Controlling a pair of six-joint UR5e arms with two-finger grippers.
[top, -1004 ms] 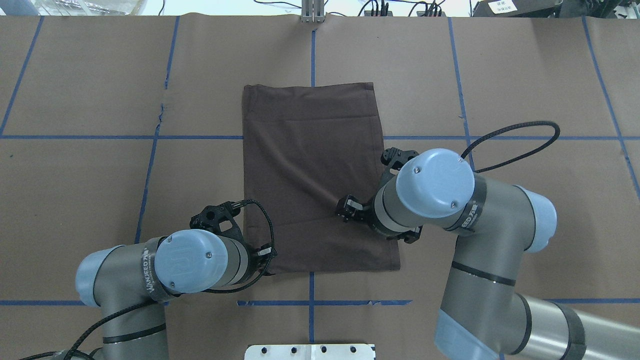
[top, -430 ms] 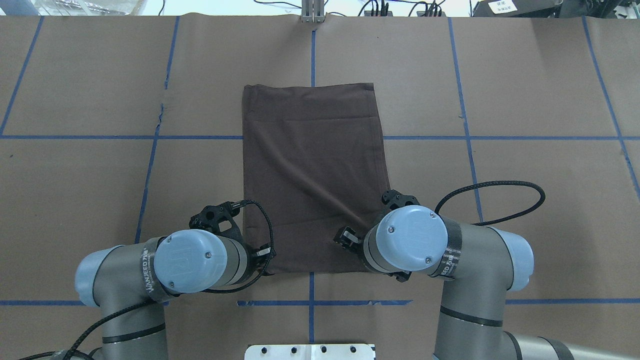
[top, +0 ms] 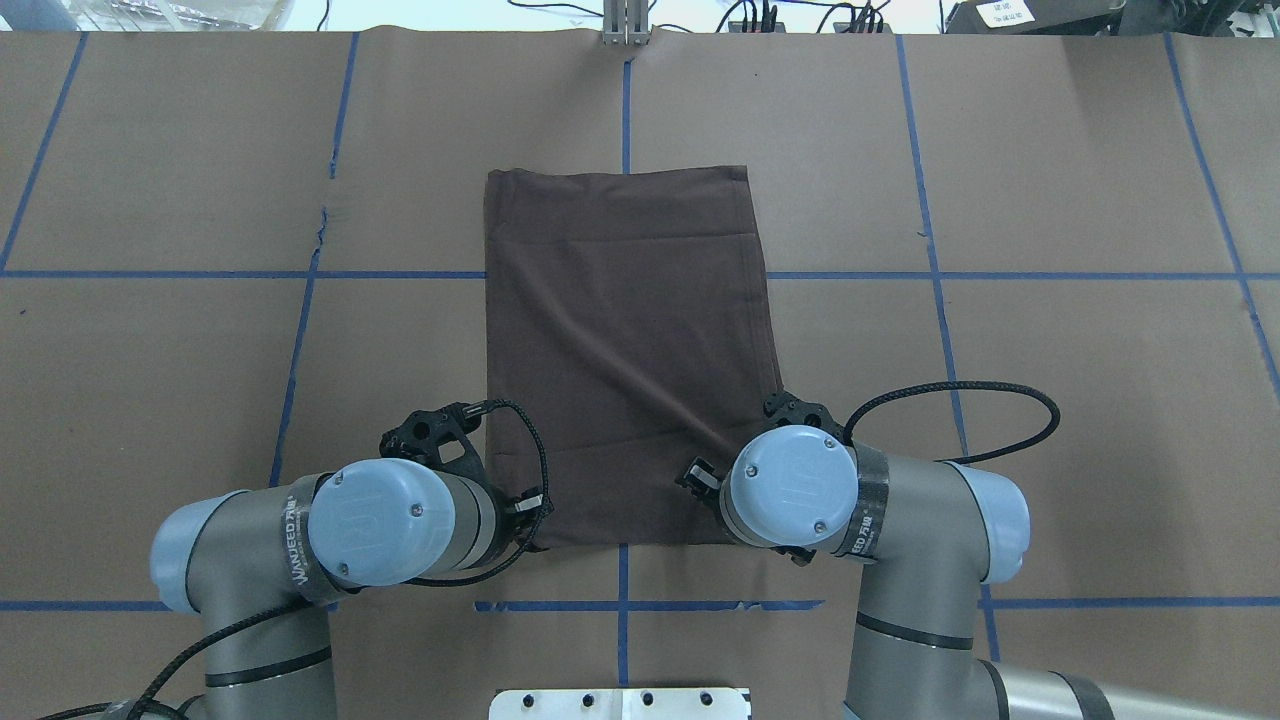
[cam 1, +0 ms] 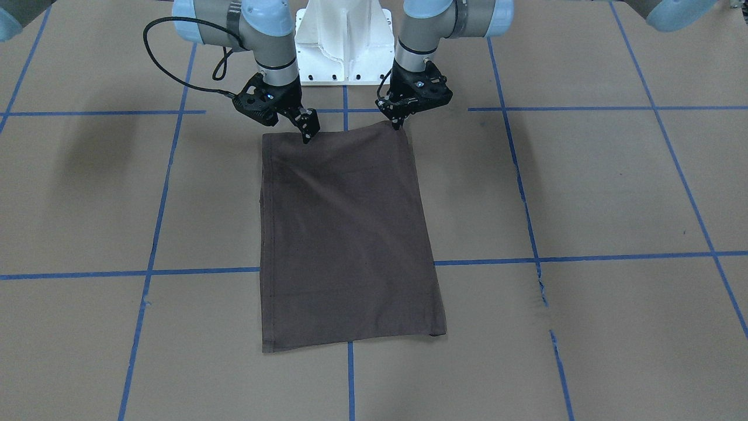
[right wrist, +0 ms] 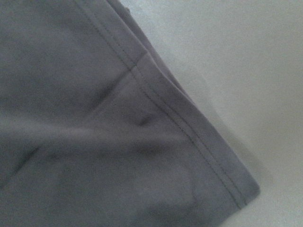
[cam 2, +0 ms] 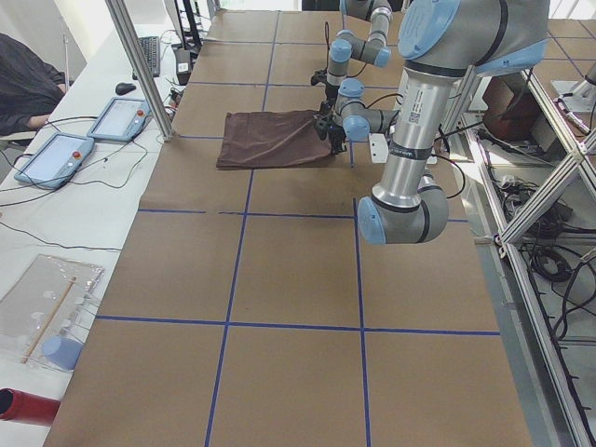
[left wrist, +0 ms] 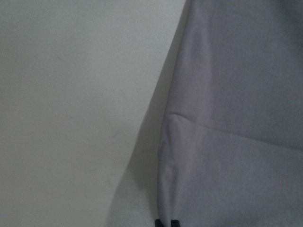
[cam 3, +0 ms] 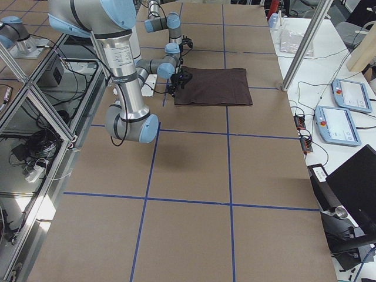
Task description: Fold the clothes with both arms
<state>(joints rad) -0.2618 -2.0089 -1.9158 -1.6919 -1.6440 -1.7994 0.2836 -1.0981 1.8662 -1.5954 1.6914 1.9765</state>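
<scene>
T-shirt [cam 1: 350, 234] flat; left hand [cam 1: 402, 121] pinches corner, hidden overhead; right hand [cam 1: 308, 133]: cannot tell

Brown paper [top: 1050, 150] covers the table, blue tape lines [top: 700, 605] gridding it, with the white pedestal base [top: 620, 703] at six o'clock. From the left-end camera: a control tablet [cam 2: 121, 118] at ten o'clock, a second tablet [cam 2: 54, 158] just beside it, a person's dark sleeve [cam 2: 23, 88] above them, and a clear plastic tray [cam 2: 51, 303] at eight.
</scene>
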